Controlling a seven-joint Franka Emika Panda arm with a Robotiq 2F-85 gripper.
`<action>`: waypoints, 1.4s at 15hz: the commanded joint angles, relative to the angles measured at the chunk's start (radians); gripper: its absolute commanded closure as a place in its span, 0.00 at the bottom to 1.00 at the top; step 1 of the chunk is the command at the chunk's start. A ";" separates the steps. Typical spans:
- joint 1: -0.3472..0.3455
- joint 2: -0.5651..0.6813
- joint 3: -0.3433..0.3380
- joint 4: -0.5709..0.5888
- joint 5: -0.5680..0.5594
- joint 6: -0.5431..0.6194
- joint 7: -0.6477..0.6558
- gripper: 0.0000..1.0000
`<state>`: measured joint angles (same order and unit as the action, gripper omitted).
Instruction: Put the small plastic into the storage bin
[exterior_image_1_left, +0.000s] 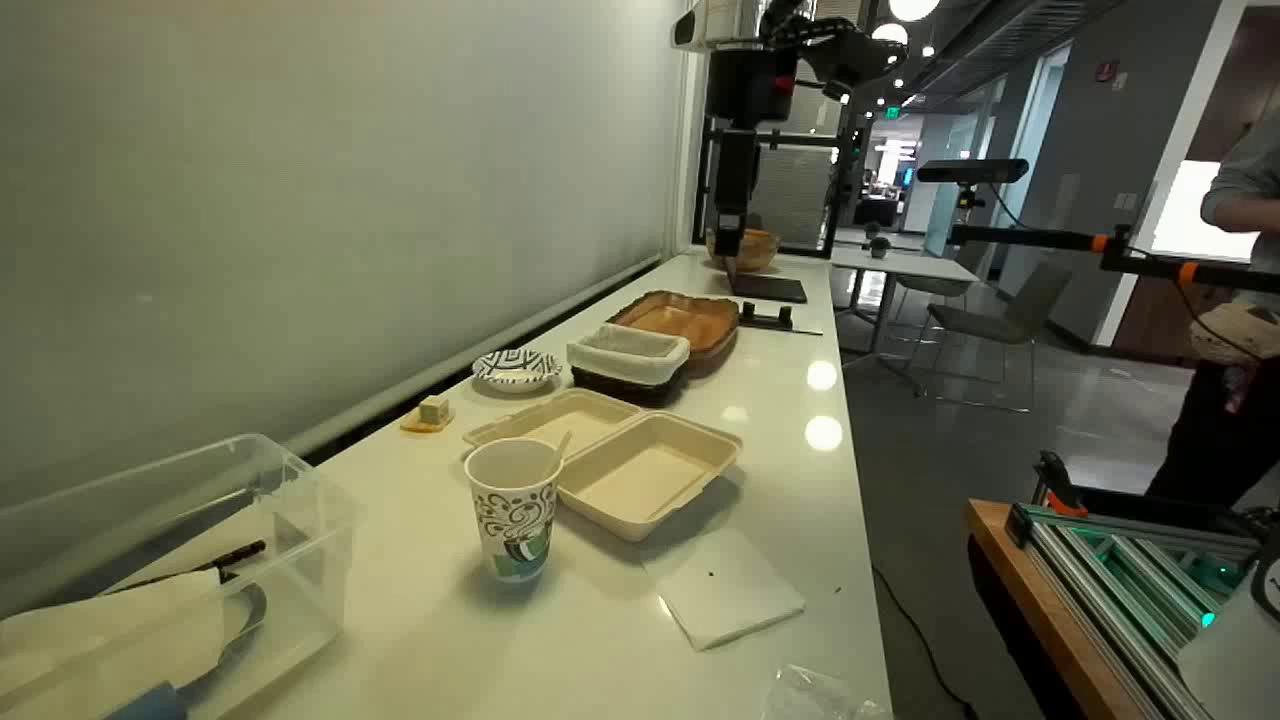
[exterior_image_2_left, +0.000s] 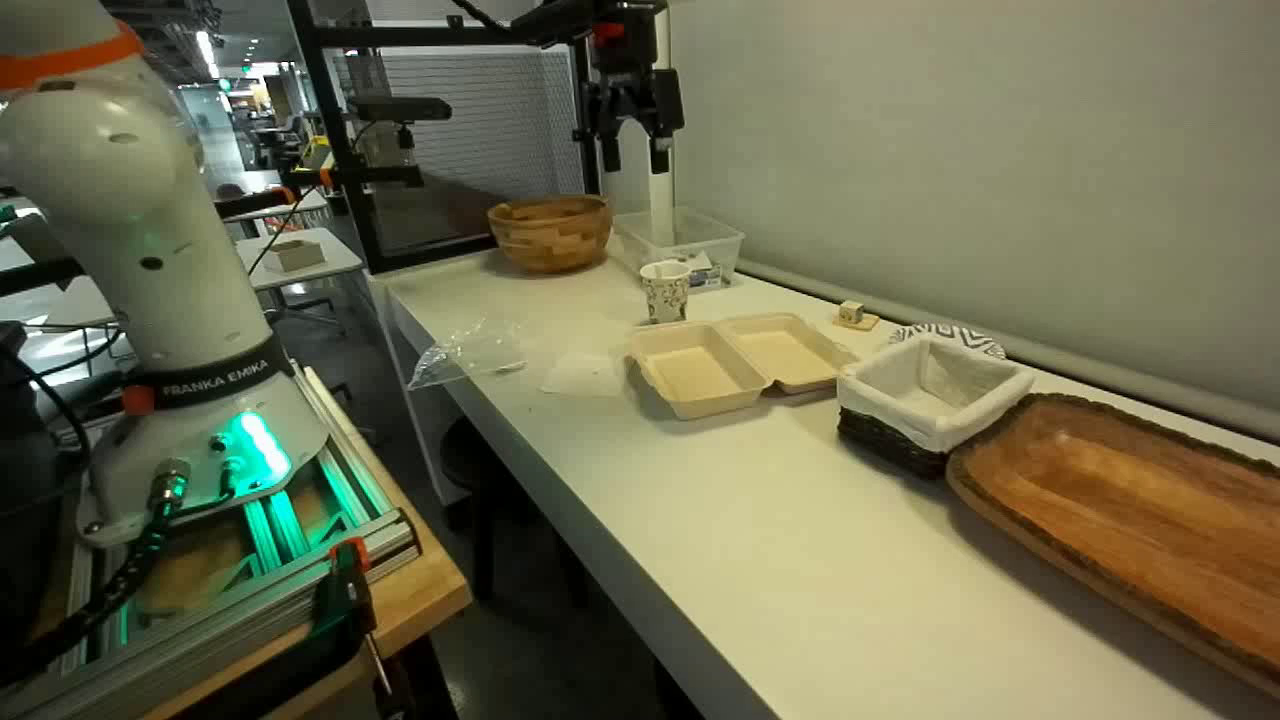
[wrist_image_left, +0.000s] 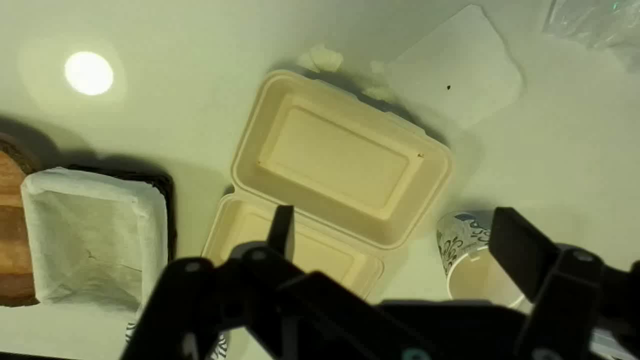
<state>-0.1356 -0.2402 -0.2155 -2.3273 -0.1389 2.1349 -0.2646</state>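
Observation:
A clear crumpled piece of plastic (exterior_image_2_left: 465, 350) lies at the table's front edge, partly hanging over it. It also shows at the bottom of an exterior view (exterior_image_1_left: 815, 698) and in the top right corner of the wrist view (wrist_image_left: 600, 25). The clear storage bin (exterior_image_2_left: 718, 252) stands near the wall behind the cup; in an exterior view (exterior_image_1_left: 315, 570) it holds white material and dark- and blue-handled items. My gripper (exterior_image_2_left: 636, 155) is open and empty, high above the table. In the wrist view its fingers (wrist_image_left: 397, 232) spread over the takeaway box and the cup.
An open takeaway box (exterior_image_2_left: 705, 370), a patterned paper cup (exterior_image_2_left: 665, 292) with a stick and a white napkin (exterior_image_2_left: 582, 375) are mid-table. A lined basket (exterior_image_2_left: 930, 395), wooden tray (exterior_image_2_left: 1120, 500), patterned plate (exterior_image_1_left: 515, 370) and small cube (exterior_image_1_left: 434, 409) lie along the wall. A wooden bowl (exterior_image_2_left: 550, 235) is near the bin.

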 joint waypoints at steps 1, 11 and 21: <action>-0.008 0.000 0.008 0.001 0.002 -0.002 -0.002 0.00; 0.047 0.050 0.047 0.003 0.071 -0.003 -0.018 0.00; 0.153 0.217 0.196 -0.013 0.290 -0.033 -0.008 0.00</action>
<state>0.0265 -0.0219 -0.0279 -2.3420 0.1517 2.1029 -0.2730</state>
